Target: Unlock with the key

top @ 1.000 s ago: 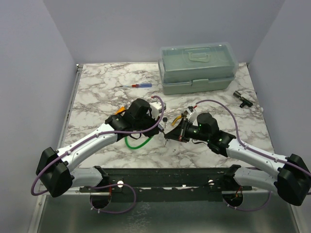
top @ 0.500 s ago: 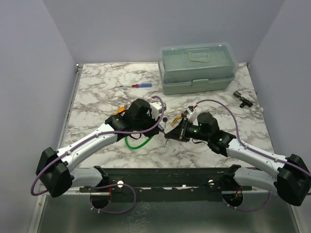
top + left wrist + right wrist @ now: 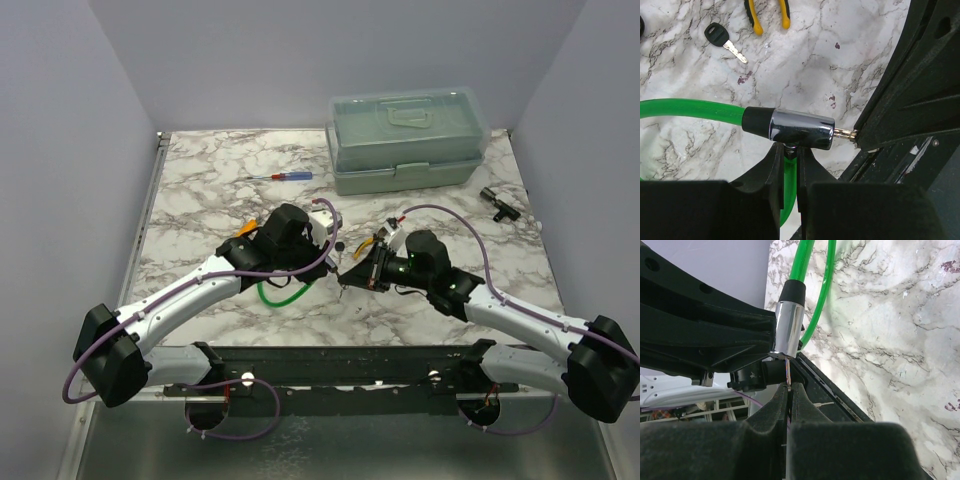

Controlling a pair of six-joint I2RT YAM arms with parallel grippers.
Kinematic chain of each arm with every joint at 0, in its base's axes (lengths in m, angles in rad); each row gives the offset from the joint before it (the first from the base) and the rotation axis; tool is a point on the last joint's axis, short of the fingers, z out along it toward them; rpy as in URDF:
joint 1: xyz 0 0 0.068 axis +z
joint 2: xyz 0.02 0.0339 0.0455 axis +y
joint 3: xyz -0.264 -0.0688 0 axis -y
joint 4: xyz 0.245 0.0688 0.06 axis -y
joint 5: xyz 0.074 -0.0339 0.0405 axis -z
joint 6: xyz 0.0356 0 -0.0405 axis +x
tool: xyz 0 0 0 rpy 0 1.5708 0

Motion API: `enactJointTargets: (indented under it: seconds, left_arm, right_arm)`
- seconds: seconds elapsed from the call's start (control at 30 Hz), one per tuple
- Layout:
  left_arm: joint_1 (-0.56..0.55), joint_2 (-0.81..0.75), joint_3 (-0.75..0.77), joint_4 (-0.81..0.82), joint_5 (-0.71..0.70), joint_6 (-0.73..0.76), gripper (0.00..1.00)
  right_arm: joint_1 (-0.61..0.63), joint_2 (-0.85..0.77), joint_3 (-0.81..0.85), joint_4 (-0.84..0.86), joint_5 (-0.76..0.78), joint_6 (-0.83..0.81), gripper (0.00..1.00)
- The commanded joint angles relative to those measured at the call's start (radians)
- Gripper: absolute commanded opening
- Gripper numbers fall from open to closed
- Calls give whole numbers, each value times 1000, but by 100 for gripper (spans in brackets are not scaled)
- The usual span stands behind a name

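Green cable lock (image 3: 690,109): it is being gripped by the left tool (image 3: 790,152) over the marble surface (image 3: 850,55), between the two arms; in the top view its green loop is being seen under the left arm.
Chrome cylinder (image 3: 801,130): it is being held level in the left wrist view; one end is being covered by a black sleeve where the green cable goes in, and the other end is being met by the key (image 3: 845,133).
Left tool: its fingers are being pressed on the green cable just under the chrome cylinder, so the cable lock is being clamped between them.
Right tool (image 3: 789,390): its fingers are being squeezed together on the key, with only thin metal between them, and its tip is being pointed at the cylinder end.
Key: its blade is being seen between the cylinder end and the right tool, reaching into the cylinder; how deep it sits cannot be told, and its head is being hidden by the fingers.
Second key (image 3: 724,41): a dark head and a silver blade are being shown; it is being left flat on the surface, near the pliers (image 3: 754,19) and well apart from the cylinder.
Pliers: only the yellow handles are being shown, at the top edge of the left wrist view.
Plastic box (image 3: 408,140): pale green, it is being seen with its lid down at the back of the surface, just right of the middle.
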Motion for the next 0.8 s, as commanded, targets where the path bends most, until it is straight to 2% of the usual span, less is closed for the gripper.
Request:
enactJointTargets:
  seconds: [0.0, 0.77]
  left_arm:
    - [-17, -39, -4, 39, 0, 18, 0]
    - [-67, -57, -18, 38, -78, 43, 0]
  right_arm:
    - [-10, 18, 21, 6, -2, 12, 0]
    - [-15, 6, 61, -91, 3, 52, 0]
